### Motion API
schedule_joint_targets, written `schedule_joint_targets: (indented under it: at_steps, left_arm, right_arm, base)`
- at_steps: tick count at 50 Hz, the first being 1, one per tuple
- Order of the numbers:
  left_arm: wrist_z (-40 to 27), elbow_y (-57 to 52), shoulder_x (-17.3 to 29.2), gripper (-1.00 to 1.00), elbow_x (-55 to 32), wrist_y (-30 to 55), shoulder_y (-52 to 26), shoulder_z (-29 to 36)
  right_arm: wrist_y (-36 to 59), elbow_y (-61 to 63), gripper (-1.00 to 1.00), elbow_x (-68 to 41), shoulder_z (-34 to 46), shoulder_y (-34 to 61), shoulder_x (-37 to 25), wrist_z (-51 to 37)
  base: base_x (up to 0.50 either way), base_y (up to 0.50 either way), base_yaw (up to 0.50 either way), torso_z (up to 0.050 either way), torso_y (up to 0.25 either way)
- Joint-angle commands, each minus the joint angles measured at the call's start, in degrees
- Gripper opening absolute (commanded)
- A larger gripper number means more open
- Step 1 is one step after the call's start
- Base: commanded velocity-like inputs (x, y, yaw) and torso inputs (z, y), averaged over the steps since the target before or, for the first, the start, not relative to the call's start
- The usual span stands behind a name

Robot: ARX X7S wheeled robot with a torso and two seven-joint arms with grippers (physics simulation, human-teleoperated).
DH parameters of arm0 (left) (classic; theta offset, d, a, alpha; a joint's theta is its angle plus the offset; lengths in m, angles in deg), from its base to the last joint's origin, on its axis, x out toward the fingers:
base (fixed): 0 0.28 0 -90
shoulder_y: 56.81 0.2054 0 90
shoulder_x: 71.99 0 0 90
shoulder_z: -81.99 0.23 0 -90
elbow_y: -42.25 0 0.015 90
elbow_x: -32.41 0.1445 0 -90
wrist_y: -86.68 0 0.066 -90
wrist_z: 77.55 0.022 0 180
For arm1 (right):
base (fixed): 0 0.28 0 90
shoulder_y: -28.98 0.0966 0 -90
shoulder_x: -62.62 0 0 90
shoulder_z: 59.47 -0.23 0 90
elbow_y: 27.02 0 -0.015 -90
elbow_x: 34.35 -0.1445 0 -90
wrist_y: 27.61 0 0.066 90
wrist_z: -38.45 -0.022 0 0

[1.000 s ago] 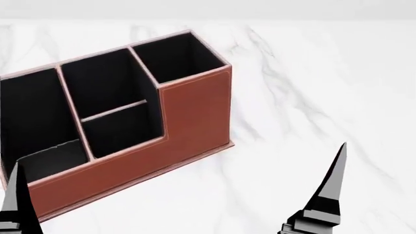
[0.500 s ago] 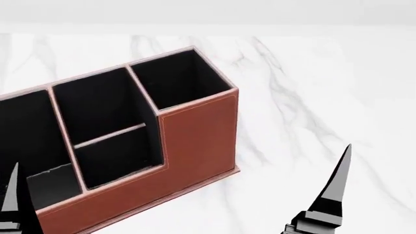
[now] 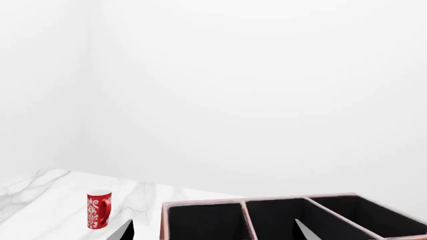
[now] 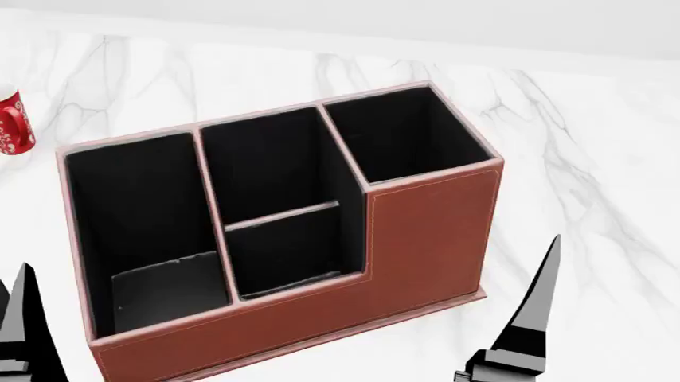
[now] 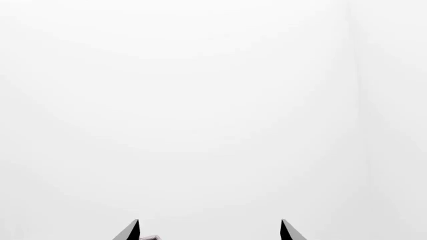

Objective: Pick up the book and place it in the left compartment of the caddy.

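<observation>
Only a dark sliver of the book showed at the left edge of the head view, so the step in hand was likely to get it into fuller view first. A good way would be to look around the white marble surface slowly, past the left edge of what the head view showed, and not to reach until the book was in plain sight. When it showed plainly, the arm nearer to it should go. The tool should come at the book's thin sides, so the fingers could close across its thickness. The book looked likely to be heavy, so a firm hold near its middle would stop it from tipping.

The left tool had its fingers spread wide apart, with nothing between them. The right tool was spread wide too, and it held nothing. In the head view, one dark finger of the left tool stood at 7 o'clock and one finger of the right tool stood at 5 o'clock.

The caddy sat in the middle of the head view, turned a little. Its left compartment was at about 1 o'clock from the left tool's finger, near it. From the right tool's finger it was at about 10 o'clock, farther off. The compartment was deep and dark, with a flat grey patch low inside; what that patch was could not be told. A red mug stood on the surface at 10 o'clock from the caddy, apart from it.
</observation>
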State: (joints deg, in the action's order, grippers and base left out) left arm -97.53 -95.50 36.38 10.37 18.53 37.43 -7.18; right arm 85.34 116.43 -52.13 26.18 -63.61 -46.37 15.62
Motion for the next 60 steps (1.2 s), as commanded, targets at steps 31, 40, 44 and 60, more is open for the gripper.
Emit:
schedule_joint_targets:
  at_steps: [31, 40, 44, 60]
  left_arm:
    - [-1.73, -0.57, 1.43, 1.0, -1.8, 0.58, -0.53, 0.25]
    - [-1.87, -0.23, 1.59, 1.0, -1.68, 0.14, -0.45, 0.6]
    - [-2.28, -0.83, 1.78, 1.0, -1.97, 0.65, -0.52, 0.62]
    - [-1.56, 1.44, 1.65, 1.0, -0.81, -2.46, 0.38, 1.46]
  right_arm:
    - [-0.8, -0.54, 1.0, -0.48, 3.12, 0.55, -2.02, -0.23]
    - [-1.03, -1.07, 1.0, -0.34, 3.8, 0.59, -2.29, -0.34]
    - [-0.98, -0.97, 1.0, -0.66, 3.99, 0.62, -2.53, -0.22]
    - [-0.87, -1.22, 1.0, -1.27, 4.97, 1.12, -3.17, -0.12]
  base:
    - [0.0, 0.0, 0.5, 0.0, 0.0]
    - [0.0, 0.0, 0.5, 0.0, 0.0]
    - [0.0, 0.0, 0.5, 0.0, 0.0]
    - [0.0, 0.0, 0.5, 0.0, 0.0]
